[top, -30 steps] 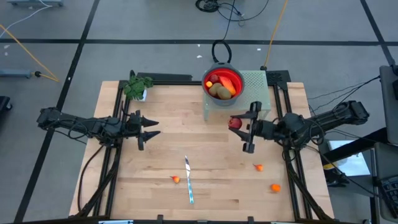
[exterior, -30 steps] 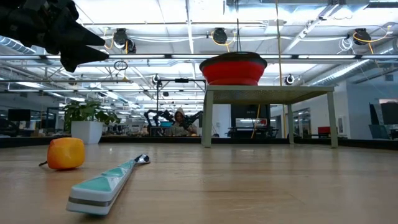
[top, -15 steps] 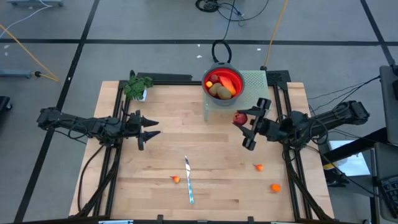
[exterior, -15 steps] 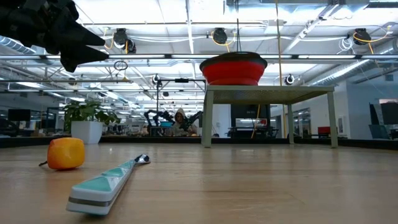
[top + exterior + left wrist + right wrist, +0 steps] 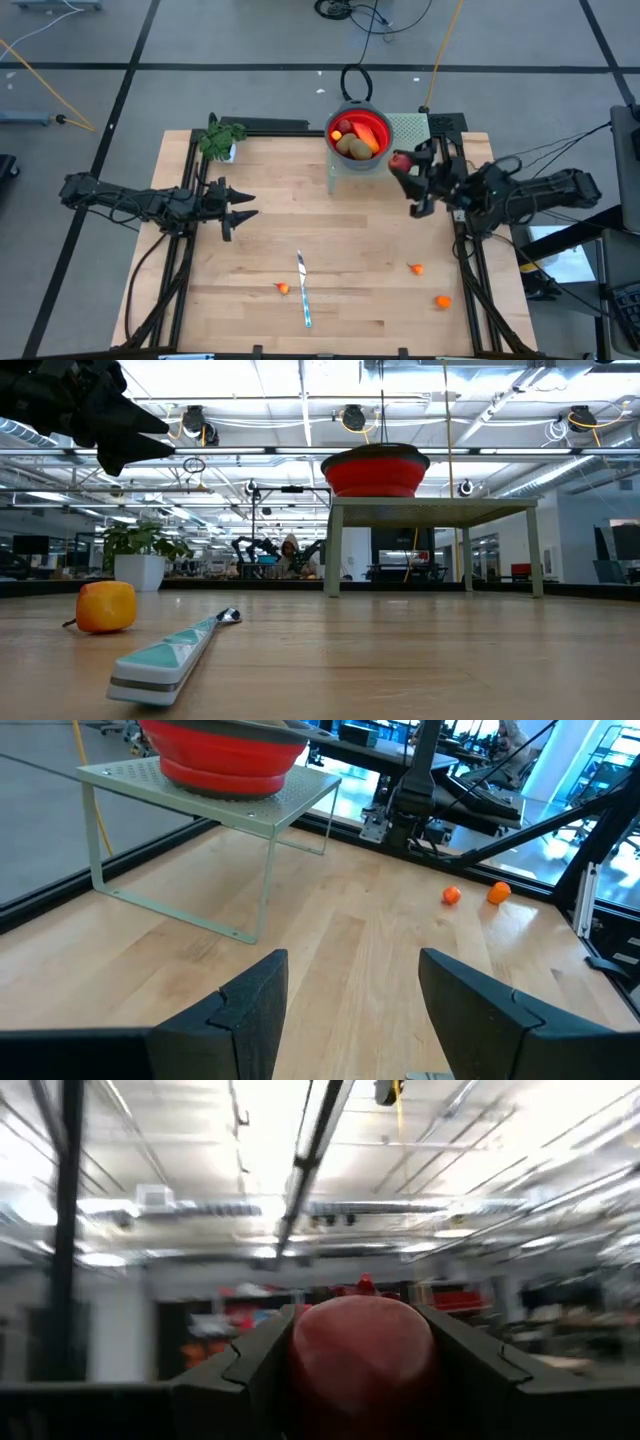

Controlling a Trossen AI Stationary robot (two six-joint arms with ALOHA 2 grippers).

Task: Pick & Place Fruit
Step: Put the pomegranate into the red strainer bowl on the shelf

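Observation:
My right gripper [image 5: 405,172] is shut on a dark red ball [image 5: 400,160] and holds it in the air just right of the red bowl [image 5: 357,133]. The bowl has several fruit pieces in it and stands on a pale green perforated stand [image 5: 410,135] at the table's far edge. Three small orange bits [image 5: 283,288] [image 5: 415,268] [image 5: 442,301] lie on the wooden table. My left gripper [image 5: 242,207] hovers open over the table's left half with nothing between its fingers [image 5: 250,1010]. My right gripper pinches the dark red ball [image 5: 365,1350] by two opposite sides between its two fingers [image 5: 260,1365]. The fingers come from the table's right side and slant upward. The ball is lifted clear, above the table and beside the bowl's rim.
A slim silver knife [image 5: 302,290] lies near the table's middle front, beside one orange bit [image 5: 105,606]. A green plant in a white pot [image 5: 220,138] stands at the far left corner. The stand's thin legs [image 5: 265,885] rise from the table at the far edge.
My right gripper has carried the red ball up and toward the table's far edge, closer to the bowl. It has rolled about its own line and tipped its fingers upward. The ball has stayed between the fingers.

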